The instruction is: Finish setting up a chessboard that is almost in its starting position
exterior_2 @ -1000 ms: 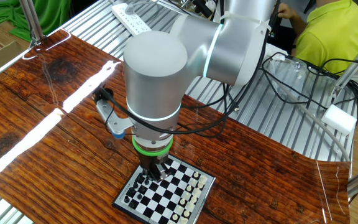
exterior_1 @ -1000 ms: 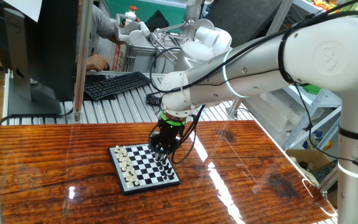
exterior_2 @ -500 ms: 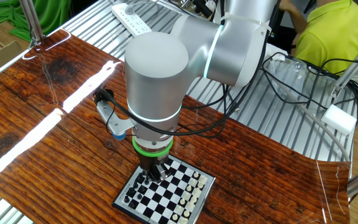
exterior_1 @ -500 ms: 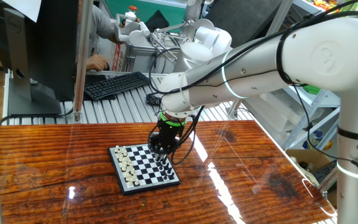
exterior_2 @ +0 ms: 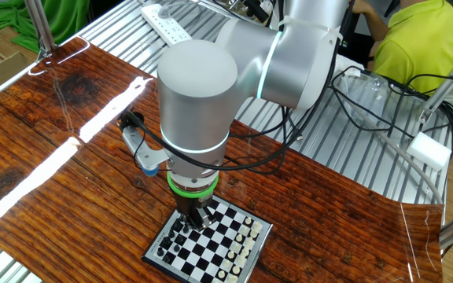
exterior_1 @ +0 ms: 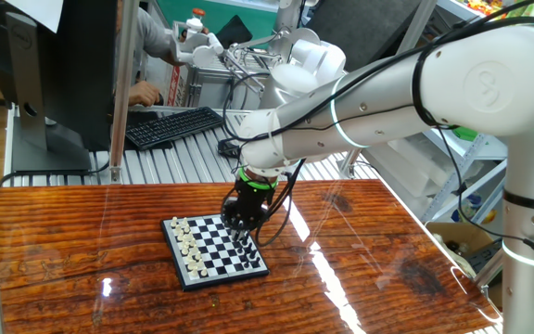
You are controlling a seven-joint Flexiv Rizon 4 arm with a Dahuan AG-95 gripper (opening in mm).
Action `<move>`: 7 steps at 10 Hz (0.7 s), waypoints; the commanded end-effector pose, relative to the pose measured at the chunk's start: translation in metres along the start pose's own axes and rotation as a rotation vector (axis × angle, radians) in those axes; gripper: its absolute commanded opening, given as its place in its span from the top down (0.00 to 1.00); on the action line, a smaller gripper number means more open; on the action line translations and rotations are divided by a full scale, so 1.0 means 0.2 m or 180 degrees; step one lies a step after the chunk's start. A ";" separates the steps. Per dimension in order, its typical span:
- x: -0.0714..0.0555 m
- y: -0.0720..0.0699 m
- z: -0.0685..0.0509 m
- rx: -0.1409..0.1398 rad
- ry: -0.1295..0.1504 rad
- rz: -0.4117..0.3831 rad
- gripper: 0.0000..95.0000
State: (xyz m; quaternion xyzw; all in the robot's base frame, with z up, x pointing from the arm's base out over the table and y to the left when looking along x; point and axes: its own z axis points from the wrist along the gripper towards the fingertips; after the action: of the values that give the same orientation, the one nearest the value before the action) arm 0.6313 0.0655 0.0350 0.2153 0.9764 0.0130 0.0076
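Note:
The small black-framed chessboard (exterior_1: 214, 249) lies on the wooden table, white pieces (exterior_1: 186, 244) along its left edge and black pieces (exterior_1: 247, 247) along its right edge. It also shows in the other fixed view (exterior_2: 211, 244), partly hidden by the arm. My gripper (exterior_1: 241, 227) points straight down over the black pieces' side of the board, its tips close to the board. In the other fixed view my gripper (exterior_2: 193, 219) stands among the black pieces. The fingers are too small and dark to tell whether they hold a piece.
A black computer keyboard (exterior_1: 172, 125) and a monitor (exterior_1: 35, 83) stand on the metal slats behind the table, where a person sits (exterior_2: 411, 39). A white power strip (exterior_2: 167, 23) and cables (exterior_2: 368, 102) lie on the slats. The table's wooden edge runs close to the board.

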 end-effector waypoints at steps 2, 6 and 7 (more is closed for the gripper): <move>0.00 0.00 0.01 0.0000 -0.0006 0.0009 1.00; 0.00 0.00 0.01 -0.0002 -0.0002 0.0018 1.00; 0.00 0.00 0.01 -0.0003 -0.0003 0.0021 1.00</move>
State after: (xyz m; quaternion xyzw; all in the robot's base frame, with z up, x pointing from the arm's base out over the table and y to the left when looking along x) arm 0.6314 0.0651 0.0329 0.2184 0.9757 0.0134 0.0077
